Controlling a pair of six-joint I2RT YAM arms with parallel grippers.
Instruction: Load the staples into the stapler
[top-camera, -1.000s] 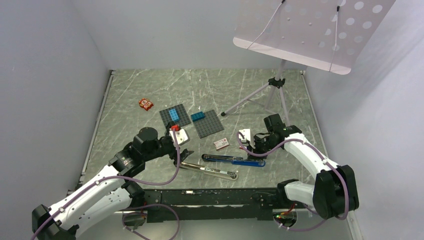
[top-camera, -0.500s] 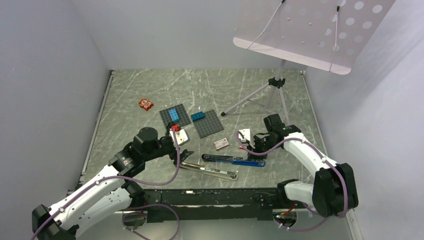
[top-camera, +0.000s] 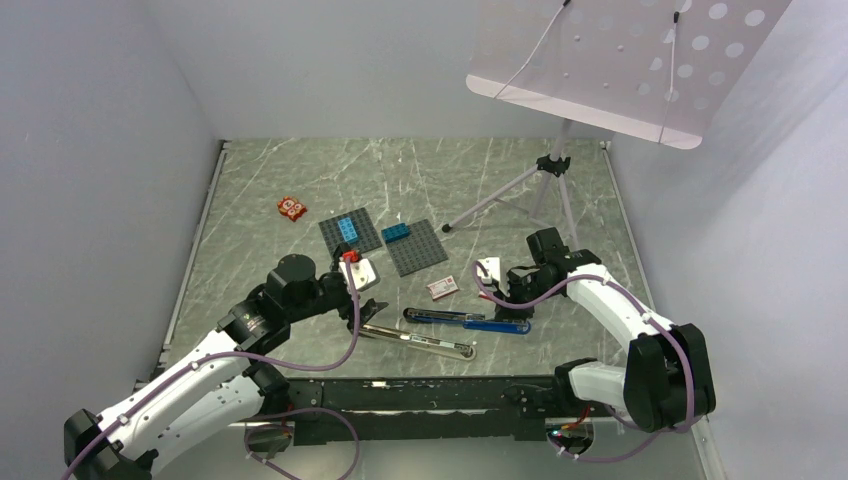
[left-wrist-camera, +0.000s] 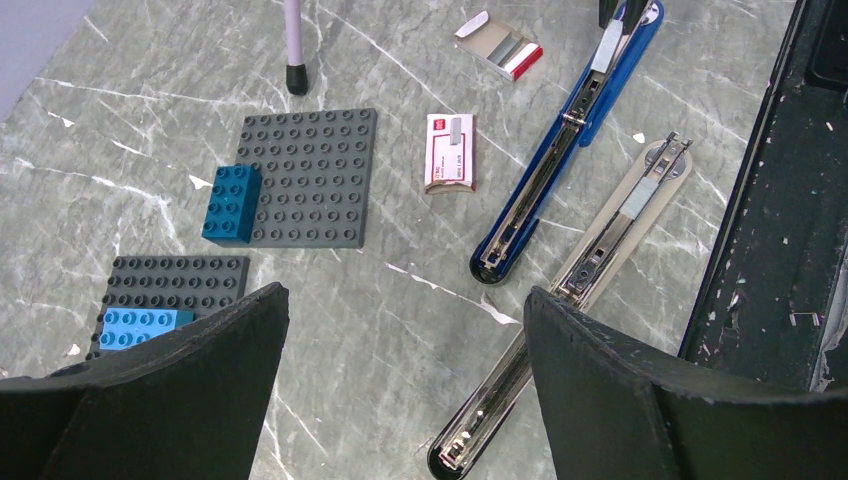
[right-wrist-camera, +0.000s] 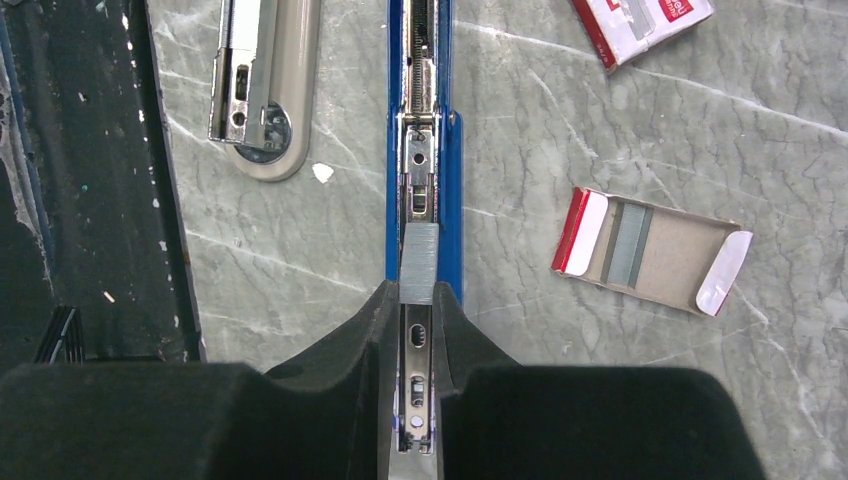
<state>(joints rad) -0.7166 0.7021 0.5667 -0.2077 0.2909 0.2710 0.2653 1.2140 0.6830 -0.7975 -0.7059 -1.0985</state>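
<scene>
In the top view, the right claw (top-camera: 505, 308) is only a dark shape over the blue stapler (top-camera: 470, 320), and what it grips cannot be made out there. The right wrist view settles it. The fingers are pressed onto the near end of a short grey strip of staples (right-wrist-camera: 420, 262), lined up over the opened stapler's metal channel. Whether the strip rests in the channel is unclear. Just beside it lies the cardboard tray (right-wrist-camera: 650, 250), its red flap open and more staples inside. The white box (right-wrist-camera: 645, 20) is cut off by the frame's top edge. The left claw (left-wrist-camera: 405, 300) is spread wide and holds nothing. It hangs above the surface (left-wrist-camera: 380, 330), one finger partly hiding the silver stapler (left-wrist-camera: 590, 270).
</scene>
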